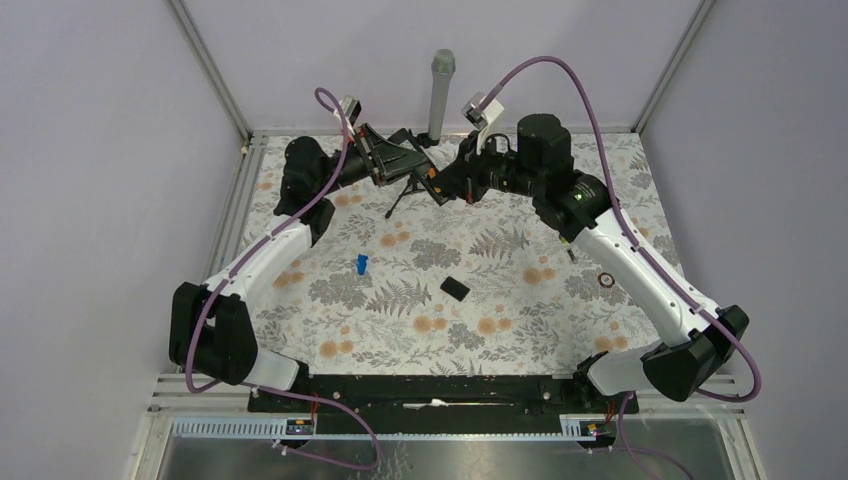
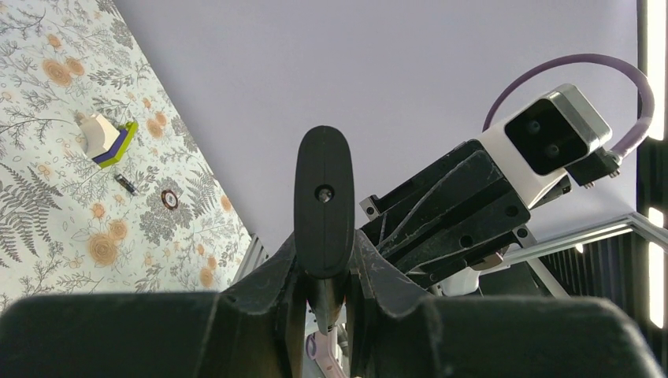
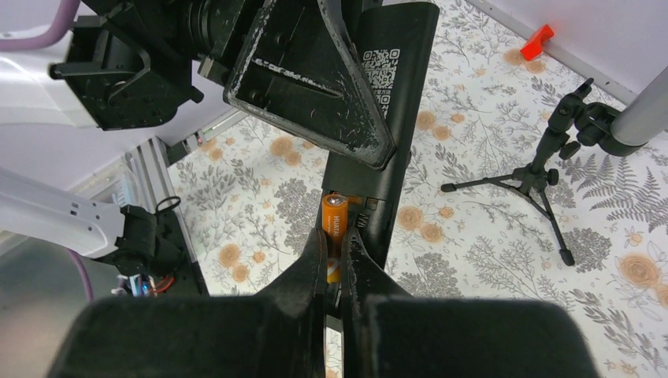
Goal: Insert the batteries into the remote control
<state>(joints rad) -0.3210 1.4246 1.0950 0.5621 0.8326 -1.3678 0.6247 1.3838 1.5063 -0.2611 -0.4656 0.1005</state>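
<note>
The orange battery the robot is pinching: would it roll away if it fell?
Probably yes: the battery is a smooth round cylinder, so it would likely roll on the flat table. Its glossy skin looks slippery, so the right gripper pinching its lower part could let it slide. It looks stiff, unlikely to bend.

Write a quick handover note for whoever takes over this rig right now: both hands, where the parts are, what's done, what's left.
Left hand: shut on the remote control, held up off the table at the far side.
Right hand: shut on one orange battery, its top end at the open battery bay, seemingly not seated yet.
Cover plate: lying on the table, off the remote.
Done: cover off, remote gripped, one battery at the bay.
Left: seat this battery and load any others. What looks like another battery is lying on the table, and I can't tell whether one is already in. Then probably refit the cover.
</note>
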